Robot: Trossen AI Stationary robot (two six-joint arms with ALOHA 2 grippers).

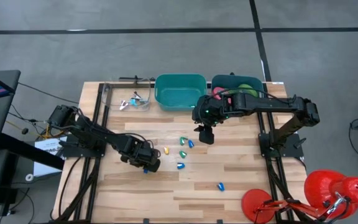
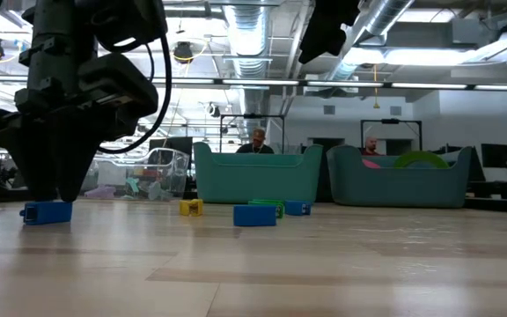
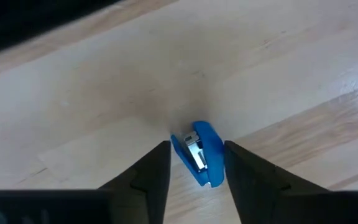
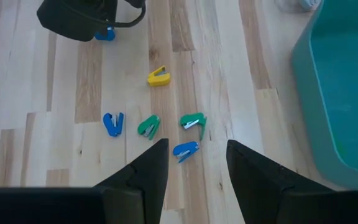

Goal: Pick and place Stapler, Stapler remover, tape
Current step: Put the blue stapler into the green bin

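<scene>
My left gripper (image 3: 196, 163) is open and down at the table. Its fingers stand close on either side of a small blue stapler (image 3: 199, 152), which lies flat on the wood (image 1: 146, 169) (image 2: 47, 211). My right gripper (image 4: 196, 155) is open and hangs above the table's middle (image 1: 205, 134), over several small staplers: yellow (image 4: 158, 76), blue (image 4: 112, 123), green (image 4: 148, 126), green (image 4: 193, 122) and blue (image 4: 186, 150). A pink-red tape roll (image 1: 219, 93) and a green one (image 1: 247, 87) lie in the dark teal bin (image 1: 258, 98). The third roll is hidden.
A lighter teal bin (image 1: 180, 106) stands at the far edge beside the dark one. A clear tray (image 1: 107, 99) with small metal pieces lies to its left. One more blue stapler (image 1: 220, 185) lies toward the near edge. Red objects (image 1: 334, 190) stand off the near right corner.
</scene>
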